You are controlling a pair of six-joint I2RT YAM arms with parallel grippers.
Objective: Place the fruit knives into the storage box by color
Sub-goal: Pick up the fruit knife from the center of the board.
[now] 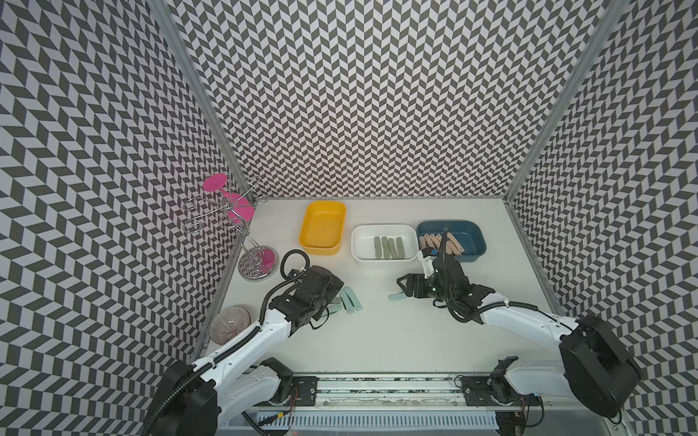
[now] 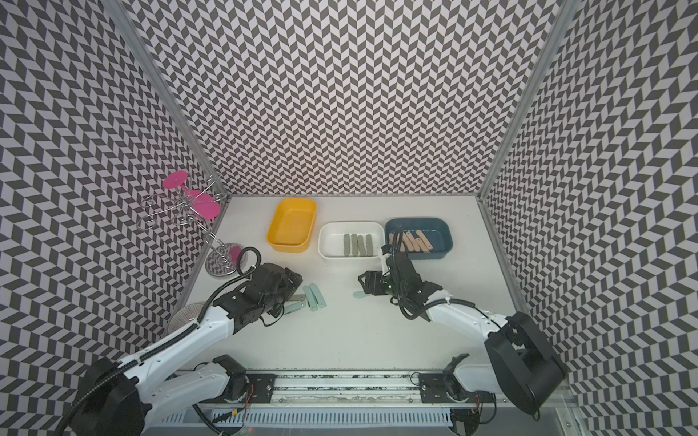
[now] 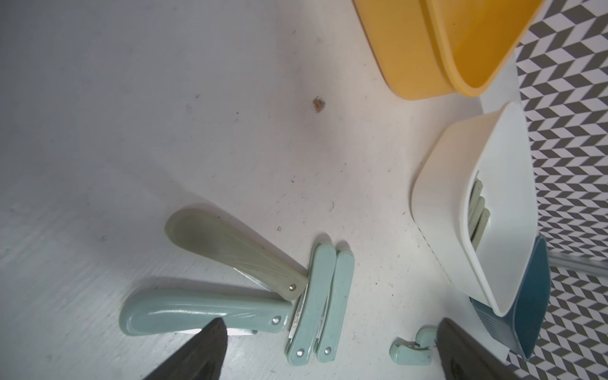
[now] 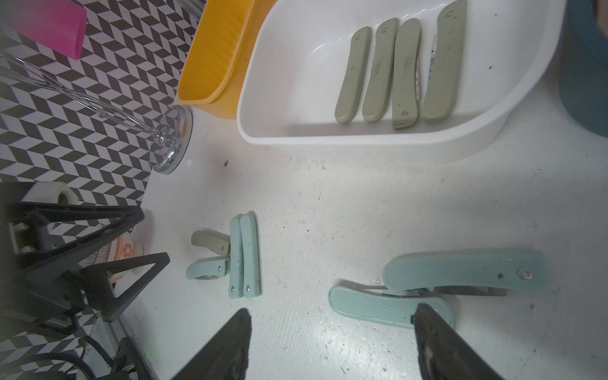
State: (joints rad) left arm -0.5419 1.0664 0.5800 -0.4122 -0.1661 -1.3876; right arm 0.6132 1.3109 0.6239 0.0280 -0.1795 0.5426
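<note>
Three storage boxes stand at the back: a yellow one point(image 1: 321, 249) with nothing in it, a white one point(image 1: 385, 259) holding several grey-green fruit knives point(image 1: 389, 247), and a blue one point(image 1: 472, 241) with peach knives point(image 1: 455, 245). My left gripper point(image 3: 329, 332) is open just above the table. Before it lie a pair of mint knives point(image 3: 316, 306), a third mint one point(image 3: 204, 311) and a grey-green one point(image 3: 230, 250). My right gripper point(image 4: 332, 316) is open too, low over the table, and one fingertip point(image 4: 427, 329) overlaps the end of a mint knife point(image 4: 378, 306). Another mint knife point(image 4: 460, 273) lies beside it.
A wire glass rack point(image 1: 226, 215) with pink glasses stands at the far left corner on a round base point(image 1: 258, 264). A patterned bowl point(image 1: 230, 324) sits by the left wall. Chevron-patterned walls close in three sides.
</note>
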